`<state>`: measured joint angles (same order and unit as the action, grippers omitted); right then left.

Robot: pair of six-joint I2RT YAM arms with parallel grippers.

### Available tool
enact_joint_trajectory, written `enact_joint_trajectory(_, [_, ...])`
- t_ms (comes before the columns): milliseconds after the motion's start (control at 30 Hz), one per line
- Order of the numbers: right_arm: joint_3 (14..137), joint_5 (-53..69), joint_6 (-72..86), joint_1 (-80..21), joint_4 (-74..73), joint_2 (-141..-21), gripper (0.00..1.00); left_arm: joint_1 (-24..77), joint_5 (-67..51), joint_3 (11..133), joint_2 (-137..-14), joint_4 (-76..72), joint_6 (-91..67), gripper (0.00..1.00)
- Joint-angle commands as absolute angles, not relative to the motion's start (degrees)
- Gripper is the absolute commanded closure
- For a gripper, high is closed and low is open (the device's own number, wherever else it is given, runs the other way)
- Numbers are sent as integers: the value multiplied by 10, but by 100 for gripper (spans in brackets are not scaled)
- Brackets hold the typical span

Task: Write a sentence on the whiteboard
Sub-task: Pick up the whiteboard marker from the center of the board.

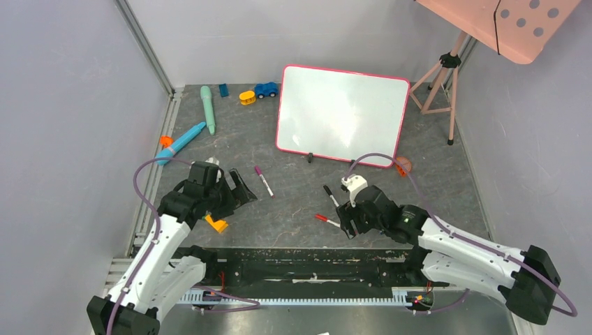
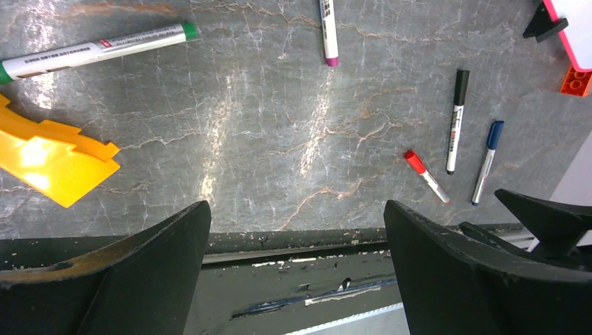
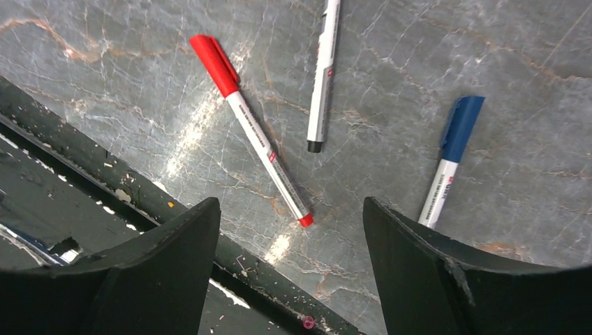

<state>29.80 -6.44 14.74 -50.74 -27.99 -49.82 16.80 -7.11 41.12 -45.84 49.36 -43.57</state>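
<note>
Step in hand: marker pickup; nothing written yet.
Right gripper (image 3: 287, 207): jaws apart, empty, above the red-capped white marker pen (image 3: 251, 134).
Glossy white, red-framed whiteboard (image 1: 342, 115): blank, propped at the rear of the grey marbled tabletop (image 1: 293, 202).
Next move, likely: lower and clamp the barrel.

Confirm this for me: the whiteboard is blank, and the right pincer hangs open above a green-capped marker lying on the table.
One detail is wrong. The marker under the right pincer has a red cap, not a green one, as the right wrist view shows. The rest holds: the whiteboard is blank, and that pincer is open above the marker.
</note>
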Motion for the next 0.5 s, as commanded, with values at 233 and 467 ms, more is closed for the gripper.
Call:
enact_joint_trajectory(233, [273, -136, 191, -562, -231, -581, 34, 169, -111, 424, -469, 468, -445, 0])
enact_joint_trajectory(467, [264, -131, 188, -563, -199, -618, 37, 169, -126, 456, -501, 481, -434, 0])
